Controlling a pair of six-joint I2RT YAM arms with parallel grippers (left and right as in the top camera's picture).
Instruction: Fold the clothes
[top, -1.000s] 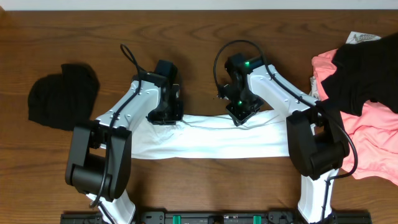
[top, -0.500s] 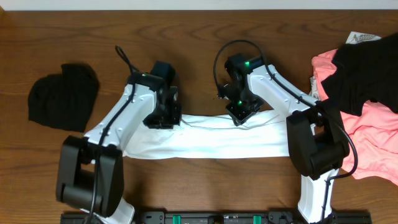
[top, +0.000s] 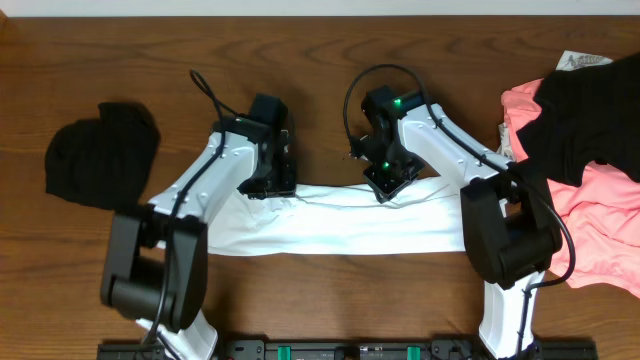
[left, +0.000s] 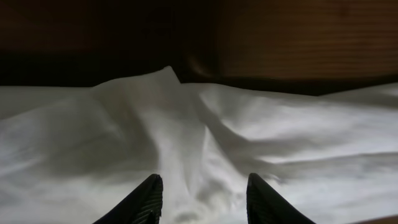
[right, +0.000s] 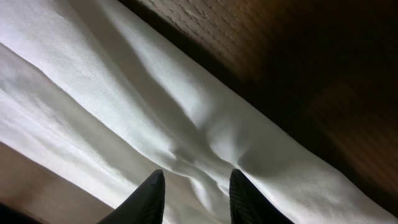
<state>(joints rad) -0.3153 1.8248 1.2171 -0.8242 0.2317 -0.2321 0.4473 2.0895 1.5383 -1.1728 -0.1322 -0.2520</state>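
The white T-shirt (top: 340, 225) lies folded into a long band across the middle of the table. My left gripper (top: 272, 190) sits at the band's far edge on the left. In the left wrist view its jaws (left: 204, 180) stand apart over rumpled white cloth (left: 280, 137), gripping nothing. My right gripper (top: 385, 190) rests at the far edge nearer the middle. Its jaws (right: 197, 174) are open either side of a soft ridge in the shirt (right: 124, 81). No logo shows.
A black garment (top: 100, 155) lies bunched at the left of the table. At the right edge a black garment (top: 570, 130) is heaped on a coral-pink one (top: 600, 215). Bare brown wood (top: 320, 60) runs along the far side.
My left gripper's jaws have opened and let go of the white cloth, and the left arm has shifted slightly. The right arm has stayed still.
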